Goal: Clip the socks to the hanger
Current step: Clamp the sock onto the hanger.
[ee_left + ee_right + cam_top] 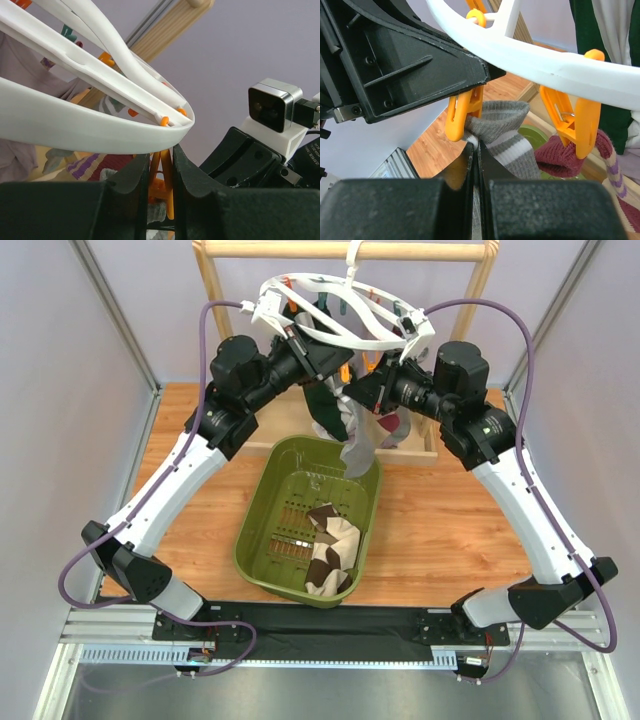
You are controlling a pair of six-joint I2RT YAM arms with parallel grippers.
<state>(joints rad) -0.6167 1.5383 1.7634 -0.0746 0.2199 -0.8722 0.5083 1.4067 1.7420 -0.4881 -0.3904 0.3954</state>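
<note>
Under the hanger (560, 70) rim, both arms meet at one orange clip (462, 112). The left gripper (161, 165) is pinched on that clip from the side. The right gripper (476, 160) sits directly beneath it, its fingers pressed together on the cuff of the grey sock (505, 135).

The cuff lies just above the right fingers, touching the clip's lower tip. I cannot tell whether the clip already bites it. The sock's length runs straight down from there and dangles over the basket (262, 510), where an argyle sock (332, 545) waits.

By my reckoning, what matters is this vertical line-up. The clip mouth is straight over the cuff, so a short lift by the right arm should seat the fabric before the left lets the clip close. The next clip (577, 122) along the rim already holds a maroon sock (565, 157).
</note>
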